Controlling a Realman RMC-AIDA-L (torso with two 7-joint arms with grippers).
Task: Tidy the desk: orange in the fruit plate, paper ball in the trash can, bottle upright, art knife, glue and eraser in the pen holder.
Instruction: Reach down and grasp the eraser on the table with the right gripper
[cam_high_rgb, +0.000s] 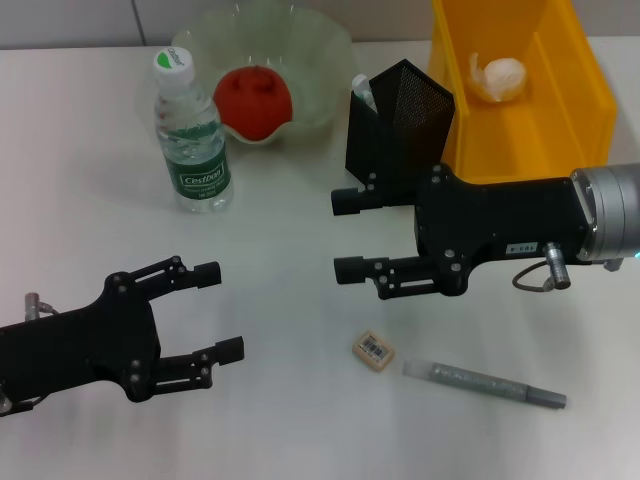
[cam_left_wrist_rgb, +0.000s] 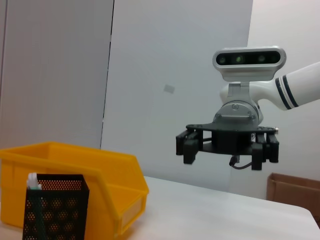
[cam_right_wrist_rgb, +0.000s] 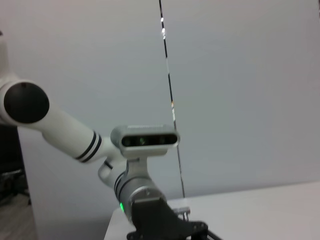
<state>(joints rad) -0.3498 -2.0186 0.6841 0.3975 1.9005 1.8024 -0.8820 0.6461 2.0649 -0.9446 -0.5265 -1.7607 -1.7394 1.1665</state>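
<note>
The orange (cam_high_rgb: 252, 101) lies in the pale-green fruit plate (cam_high_rgb: 318, 50) at the back. The bottle (cam_high_rgb: 193, 135) stands upright left of the plate. The paper ball (cam_high_rgb: 500, 78) lies in the yellow trash can (cam_high_rgb: 560, 120). The black mesh pen holder (cam_high_rgb: 400, 115) stands beside the can with a white-capped item (cam_high_rgb: 364, 92) in it; it also shows in the left wrist view (cam_left_wrist_rgb: 55, 207). The eraser (cam_high_rgb: 374, 350) and a grey art knife (cam_high_rgb: 485, 384) lie on the table at the front. My right gripper (cam_high_rgb: 347, 236) is open above the table, in front of the pen holder. My left gripper (cam_high_rgb: 220, 311) is open at the front left.
The white table (cam_high_rgb: 300, 200) carries everything. The trash can also shows in the left wrist view (cam_left_wrist_rgb: 107, 172), with my right gripper (cam_left_wrist_rgb: 225, 150) beyond it. A brown cardboard box (cam_left_wrist_rgb: 295, 192) stands past the table's far edge.
</note>
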